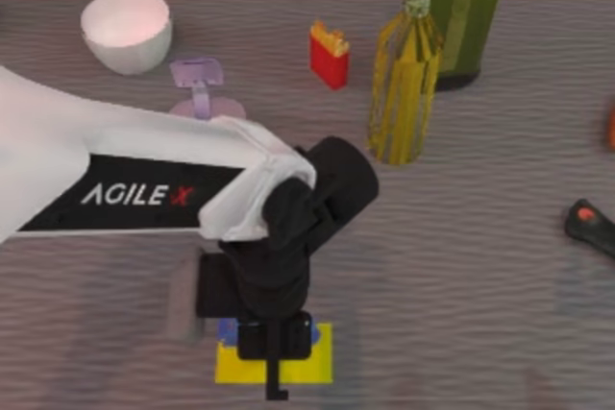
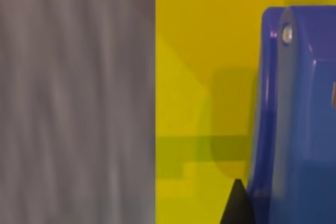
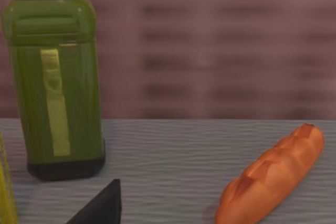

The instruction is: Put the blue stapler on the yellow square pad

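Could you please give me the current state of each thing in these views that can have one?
blue stapler: lying on the pad, under the left hand.
yellow square pad: flat on the table, stapler on it.
left hand: low over the pad, at the stapler.
right hand: parked at the table's right edge.
yellow ribbed bottle: upright.
green bottle: upright.
white bowl: upright.
bread loaf: lying flat.
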`<state>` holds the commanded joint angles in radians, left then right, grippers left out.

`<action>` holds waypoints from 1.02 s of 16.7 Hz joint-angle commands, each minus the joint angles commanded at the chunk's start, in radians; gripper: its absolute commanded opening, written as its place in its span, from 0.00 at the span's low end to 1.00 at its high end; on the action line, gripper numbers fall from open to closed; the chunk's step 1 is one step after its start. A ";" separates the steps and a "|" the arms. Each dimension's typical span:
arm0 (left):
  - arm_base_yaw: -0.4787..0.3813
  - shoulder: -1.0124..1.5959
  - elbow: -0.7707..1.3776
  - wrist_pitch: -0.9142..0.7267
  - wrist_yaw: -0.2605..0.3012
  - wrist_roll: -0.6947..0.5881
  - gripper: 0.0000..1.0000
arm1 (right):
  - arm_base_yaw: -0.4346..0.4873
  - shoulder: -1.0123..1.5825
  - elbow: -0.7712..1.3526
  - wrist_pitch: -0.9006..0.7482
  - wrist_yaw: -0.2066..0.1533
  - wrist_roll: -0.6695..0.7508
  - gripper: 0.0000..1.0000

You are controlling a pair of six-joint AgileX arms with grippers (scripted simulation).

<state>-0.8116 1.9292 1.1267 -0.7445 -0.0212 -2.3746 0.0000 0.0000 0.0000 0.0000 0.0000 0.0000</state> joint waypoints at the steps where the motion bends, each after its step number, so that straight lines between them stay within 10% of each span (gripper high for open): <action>1: 0.000 0.000 0.000 0.000 0.000 0.000 0.23 | 0.000 0.000 0.000 0.000 0.000 0.000 1.00; 11: 0.000 0.000 0.000 0.000 0.000 0.000 0.98 | 0.000 0.000 0.000 0.000 0.000 0.000 1.00; 17: 0.000 0.000 0.000 0.000 0.000 0.000 1.00 | 0.000 0.000 0.000 0.000 0.000 0.000 1.00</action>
